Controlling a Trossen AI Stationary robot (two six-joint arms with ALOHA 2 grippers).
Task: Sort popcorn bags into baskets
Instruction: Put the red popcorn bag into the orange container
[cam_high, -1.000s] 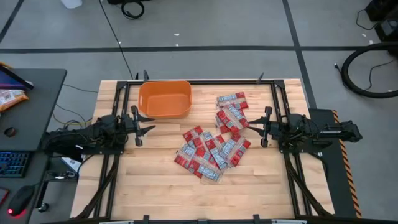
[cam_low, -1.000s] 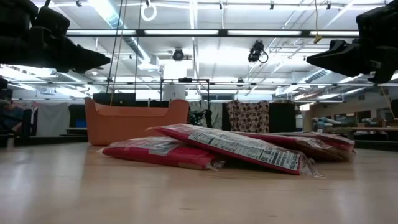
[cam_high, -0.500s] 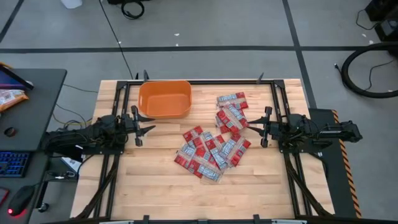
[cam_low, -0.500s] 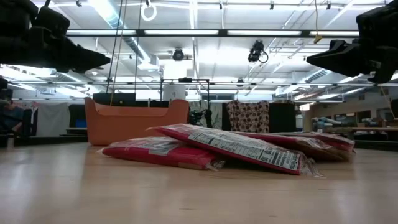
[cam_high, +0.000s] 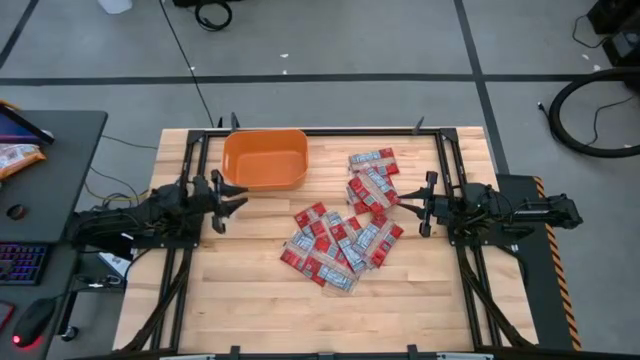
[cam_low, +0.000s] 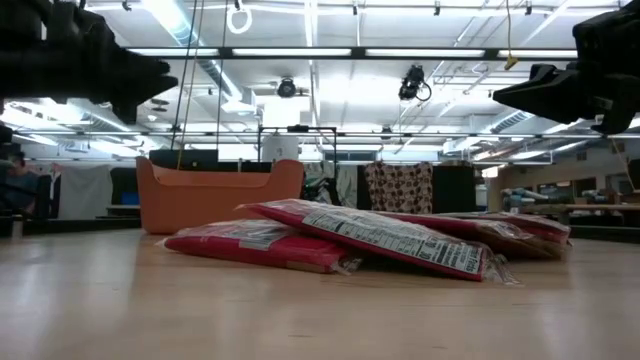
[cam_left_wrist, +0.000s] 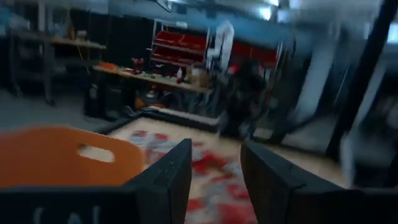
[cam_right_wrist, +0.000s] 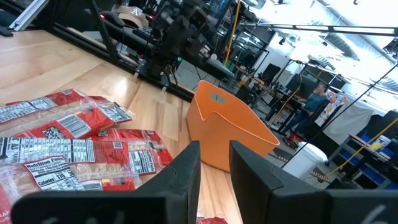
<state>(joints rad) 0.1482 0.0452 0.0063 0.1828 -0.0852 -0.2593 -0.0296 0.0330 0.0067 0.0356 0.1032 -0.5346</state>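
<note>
Several red popcorn bags with white bands lie flat on the wood in two overlapping groups: one pile at the table's middle (cam_high: 338, 243) and a smaller one toward the far right (cam_high: 371, 180). They also show in the low view (cam_low: 370, 235) and the right wrist view (cam_right_wrist: 62, 130). The orange basket (cam_high: 264, 158) stands at the far left of the table, with nothing showing inside it. My left gripper (cam_high: 228, 207) is open and hovers just near-left of the basket. My right gripper (cam_high: 425, 205) is open and hovers right of the bags.
Black frame rails (cam_high: 190, 180) run along the table's left, right and far sides. A desk with a keyboard and mouse (cam_high: 30, 320) stands beyond the left edge, an orange snack bag (cam_high: 15, 155) on it. Bare wood (cam_high: 300, 315) lies at the near side.
My left gripper has swung a little toward the far edge and the basket and has risen slightly; its wrist view is blurred by the motion. It stays open. The right arm, the bags and the basket have kept still.
</note>
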